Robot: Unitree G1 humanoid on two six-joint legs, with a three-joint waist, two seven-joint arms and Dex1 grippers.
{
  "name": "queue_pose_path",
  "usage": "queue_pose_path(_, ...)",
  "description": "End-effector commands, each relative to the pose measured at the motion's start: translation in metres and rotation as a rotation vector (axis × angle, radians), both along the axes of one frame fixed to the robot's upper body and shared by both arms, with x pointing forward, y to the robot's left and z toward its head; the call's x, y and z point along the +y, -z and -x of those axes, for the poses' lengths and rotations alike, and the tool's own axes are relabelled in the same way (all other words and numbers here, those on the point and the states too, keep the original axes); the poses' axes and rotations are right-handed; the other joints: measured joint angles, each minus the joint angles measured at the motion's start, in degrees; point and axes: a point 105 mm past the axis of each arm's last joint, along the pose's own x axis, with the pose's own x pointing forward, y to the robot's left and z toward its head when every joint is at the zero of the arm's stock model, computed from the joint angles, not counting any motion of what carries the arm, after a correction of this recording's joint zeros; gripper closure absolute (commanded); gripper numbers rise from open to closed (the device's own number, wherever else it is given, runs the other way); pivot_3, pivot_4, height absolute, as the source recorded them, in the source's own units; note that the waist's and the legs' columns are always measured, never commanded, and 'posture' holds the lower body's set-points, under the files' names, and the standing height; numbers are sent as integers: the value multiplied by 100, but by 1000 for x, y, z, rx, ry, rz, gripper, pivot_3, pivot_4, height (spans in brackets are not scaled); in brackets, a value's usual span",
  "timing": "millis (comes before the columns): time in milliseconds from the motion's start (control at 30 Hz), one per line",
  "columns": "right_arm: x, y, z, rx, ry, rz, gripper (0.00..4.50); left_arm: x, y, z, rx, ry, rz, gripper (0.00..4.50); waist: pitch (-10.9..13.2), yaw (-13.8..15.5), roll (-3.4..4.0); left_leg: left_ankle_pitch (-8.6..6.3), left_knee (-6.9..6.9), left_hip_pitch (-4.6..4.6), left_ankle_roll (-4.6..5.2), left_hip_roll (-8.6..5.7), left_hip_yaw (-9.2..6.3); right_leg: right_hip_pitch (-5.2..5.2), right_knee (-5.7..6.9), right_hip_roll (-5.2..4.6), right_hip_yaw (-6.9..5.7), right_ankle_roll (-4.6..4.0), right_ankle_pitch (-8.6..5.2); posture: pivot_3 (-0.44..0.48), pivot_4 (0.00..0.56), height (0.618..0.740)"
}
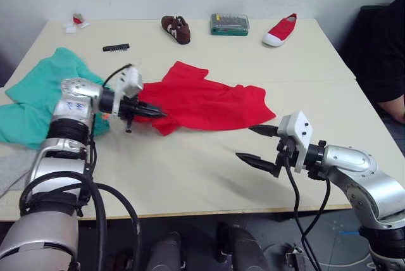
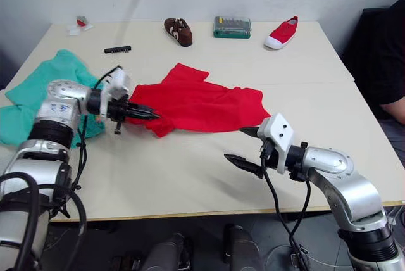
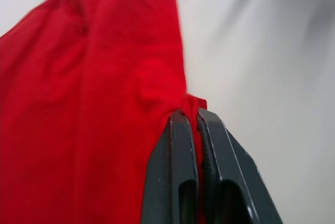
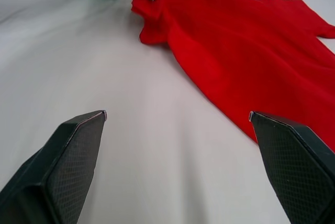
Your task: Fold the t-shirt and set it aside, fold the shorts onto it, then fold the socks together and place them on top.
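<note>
We read this as the opening of the t-shirt fold. The t-shirt [image 1: 209, 103] lies roughly flat but somewhat wrinkled at the middle of the table [image 1: 190, 182], so it needs smoothing before any crease will hold. That explains our left gripper [image 1: 155, 113]: its fingers are clenched on the shirt's edge at the cloth's nine o'clock side, pinching a corner we can pull outward. Our right gripper [image 1: 261, 145] hangs just above the bare tabletop near the shirt's five o'clock corner, fingers spread wide and grasping nothing, which looks like a setup for taking the opposite edge. The shorts [image 1: 44, 94] sit bunched at nine o'clock of the shirt, behind our left arm, apparently waiting their turn. At the far edge, around twelve o'clock, lie a brown shoe [image 1: 176, 28], a green case [image 1: 229, 25] and a red shoe [image 1: 280, 30], all well apart from the clothes. The left wrist view shows what the head views cannot: a thin fold of red cloth caught between the closed fingers. The right wrist view shows bare table between its open fingers, the shirt's hem just beyond, and across the table the other gripper's pinch with the teal cloth behind it.
</note>
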Motion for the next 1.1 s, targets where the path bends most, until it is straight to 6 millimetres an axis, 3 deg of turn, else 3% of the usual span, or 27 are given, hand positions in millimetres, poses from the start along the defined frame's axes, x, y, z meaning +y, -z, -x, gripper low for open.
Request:
queue_pose_path(33, 2, -7, -3, -45, -8, 3, 0, 21, -17, 10, 123, -83, 114, 4470, 0, -48, 0, 1, 0, 0, -2, 0, -1, 0, 0, 0, 0, 0, 0, 0, 150, 740)
queue_pose_path(267, 5, -2, -4, -39, -20, 9, 0, 42, -1, -3, 242, -357, 181, 4470, 3, -46, -9, 20, 1, 4, -36, -3, -6, 1, 10, -12, 26, 3, -3, 0, 150, 740)
queue_pose_path(467, 5, -2, -3, -40, -24, 17, 0, 35, 15, 23, 197, -179, 38, 4470, 3, -70, -9, 19, 1, 4, -40, -4, -4, 0, 10, -17, 35, 1, -4, 0, 150, 740)
queue_pose_path(567, 5, -2, -3, -42, -23, 19, 0, 39, 33, 32, 122, -122, -106, 4470, 3, -74, -9, 20, 1, 6, -45, -1, -3, -2, 13, -18, 51, -2, -6, 0, 150, 740)
queue_pose_path(700, 7, -3, -2, -42, -27, 18, 0, 42, 36, 28, 60, -138, -146, 3611, 3, -63, -10, 19, 0, 12, -51, 1, -1, -2, 20, -20, 56, -7, -8, 0, 150, 740)
queue_pose_path(967, 9, -2, 1, -38, -32, 10, 0, 64, 26, 49, -128, 33, -362, 1150, 3, -69, -10, 15, 0, 13, -50, 0, 3, -5, 24, -24, 57, -11, -10, 0, 150, 740)
queue_pose_path(1067, 9, -1, 2, -35, -33, 12, 0, 57, 17, 56, -210, 146, -418, 253, 3, -65, -10, 14, 0, 13, -48, 0, 2, -5, 25, -25, 56, -11, -11, 0, 150, 740)
queue_pose_path(1100, 9, -1, 2, -34, -34, 12, 0, 52, 14, 56, -236, 174, -425, 253, 3, -51, -10, 14, 0, 13, -47, -1, 2, -4, 25, -26, 56, -11, -10, 0, 150, 740)
